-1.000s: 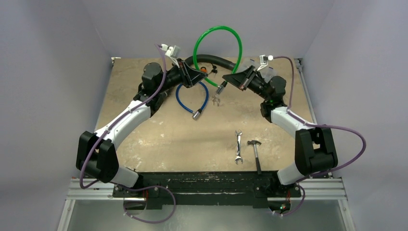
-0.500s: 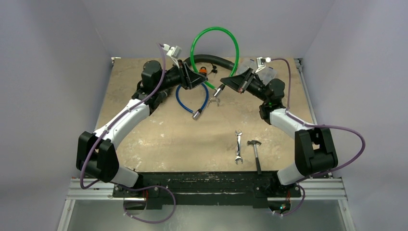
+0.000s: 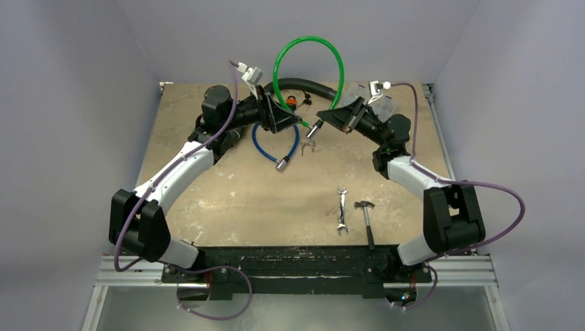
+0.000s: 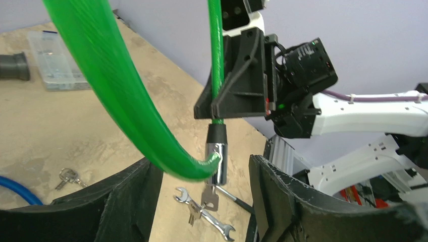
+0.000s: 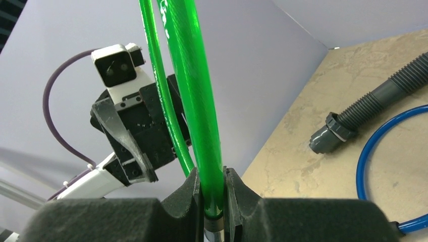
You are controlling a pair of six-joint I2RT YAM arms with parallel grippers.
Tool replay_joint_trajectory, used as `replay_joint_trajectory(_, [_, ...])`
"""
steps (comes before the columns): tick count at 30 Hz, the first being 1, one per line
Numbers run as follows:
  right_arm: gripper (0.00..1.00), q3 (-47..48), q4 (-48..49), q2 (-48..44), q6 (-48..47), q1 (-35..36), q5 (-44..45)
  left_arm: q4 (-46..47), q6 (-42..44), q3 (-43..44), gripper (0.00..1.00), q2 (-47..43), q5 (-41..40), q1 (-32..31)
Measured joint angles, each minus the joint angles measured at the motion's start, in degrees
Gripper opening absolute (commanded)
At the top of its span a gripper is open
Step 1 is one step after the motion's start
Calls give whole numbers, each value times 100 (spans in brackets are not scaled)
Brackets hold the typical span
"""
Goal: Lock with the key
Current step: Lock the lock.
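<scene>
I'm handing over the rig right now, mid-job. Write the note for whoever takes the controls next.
Right gripper: shut on the green plastic-coated cable lock just above its chrome barrel, holding it in the air.
Left gripper: open, straddling the barrel and the cable's free end.
A bunch of keys hangs under the barrel, with one apparently inserted.
Done: lock picked up, free end brought to the barrel.
Left: it is unclear whether the end is seated. Seat it, then turn the key.
</scene>
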Motion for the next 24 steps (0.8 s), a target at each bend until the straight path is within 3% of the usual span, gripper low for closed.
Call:
replay_joint_trajectory(10, [0, 0, 363, 0, 398, -138, 55, -122, 557, -627, 60, -452, 562, 0])
replay_joint_trajectory(24, [0, -13, 315, -92, 529, -136, 313, 444, 658, -791, 52, -173, 485, -378])
